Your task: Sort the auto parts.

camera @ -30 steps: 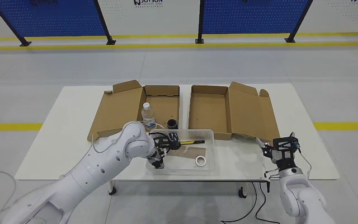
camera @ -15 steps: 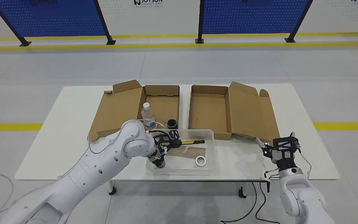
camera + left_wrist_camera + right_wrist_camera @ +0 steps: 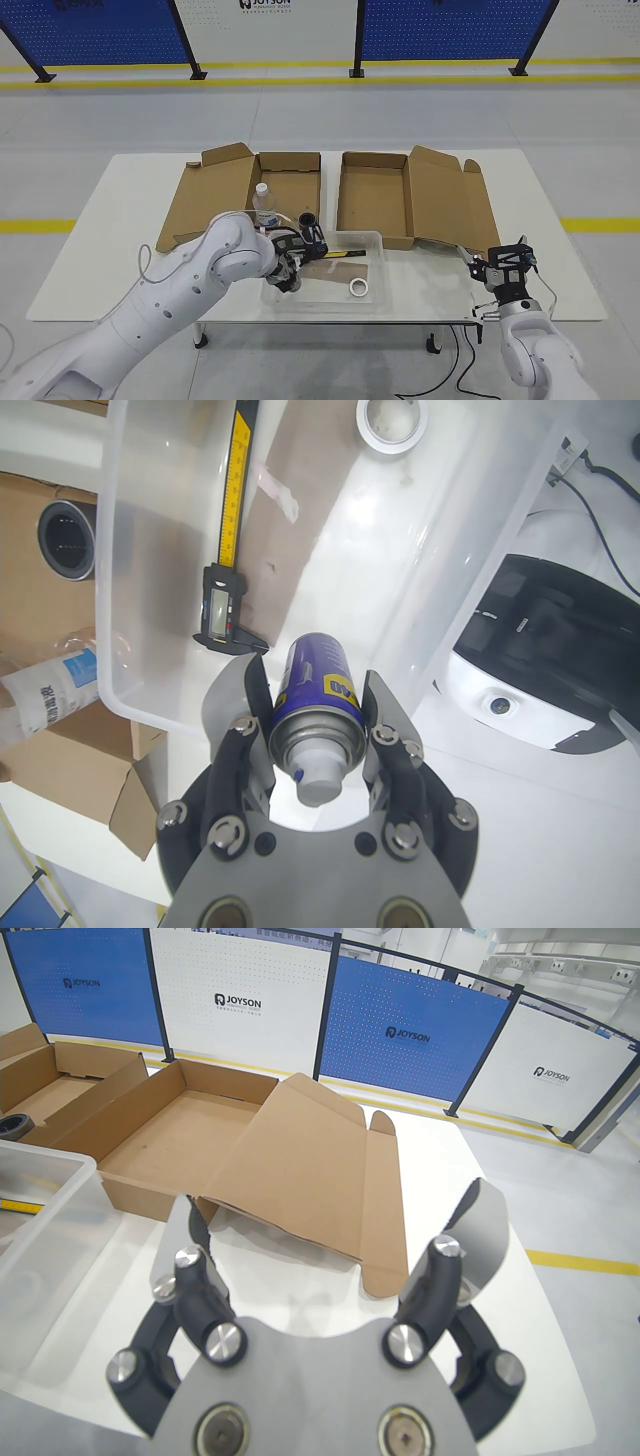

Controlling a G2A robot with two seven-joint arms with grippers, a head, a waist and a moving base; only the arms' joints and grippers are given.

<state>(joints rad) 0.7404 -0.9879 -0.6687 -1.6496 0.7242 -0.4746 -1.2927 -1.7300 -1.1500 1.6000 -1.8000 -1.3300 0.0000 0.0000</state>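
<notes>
Your left gripper (image 3: 312,677) is clamped on the blue spray can (image 3: 317,695), one finger on each side of its body, with the cap end toward the wrist. You hold the can at the near end of the clear bin (image 3: 105,610), its base pointing into the bin. Inside the bin lie a yellow caliper (image 3: 227,550) along one long wall, a brown cardboard sheet (image 3: 300,525) beside it, and a pale ring (image 3: 392,420) at the far end. Just outside the bin, a black cylinder (image 3: 66,540) and a bottle (image 3: 50,695) sit in the left cardboard box (image 3: 290,185). Your right gripper (image 3: 332,1200) hangs well apart from the bin, fingers spread wide with nothing between them.
</notes>
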